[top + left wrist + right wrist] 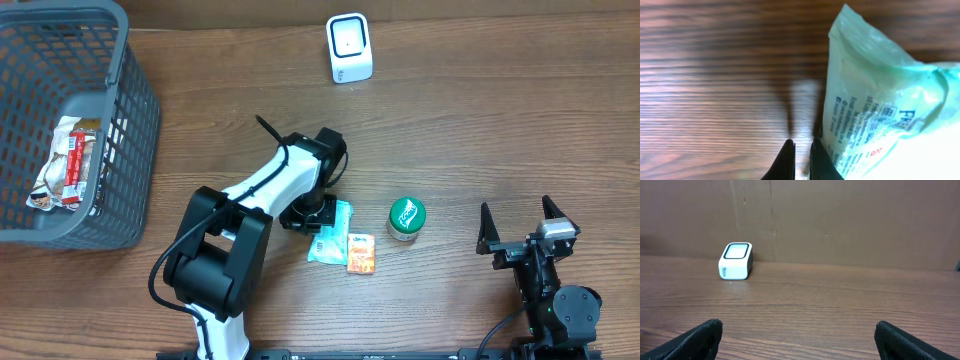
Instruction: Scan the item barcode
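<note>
The left gripper [801, 145] is low over the brown wooden table [480, 110] with its two fingers pressed together and nothing between them. Their tips sit just beside the left edge of the pale green plastic packet [875, 100], which lies flat with its small blue print facing up. Because the fingers are beside the packet rather than around it, this looks like lining up or nudging, not a grasp. The packet is in the middle of the table, well apart from the white box-shaped scanner [349, 47] at the far edge, so it seems it has yet to be lifted and carried there. A small orange sachet [361, 253] touches the packet's near corner, and a round green-lidded tub [406, 217] stands just beside them. The right gripper [516, 210] is parked near the table's front, its jaws spread wide and empty, facing the scanner. At the left, a grey plastic mesh basket [140, 130] holds a few red-and-white snack wrappers [70, 165].
</note>
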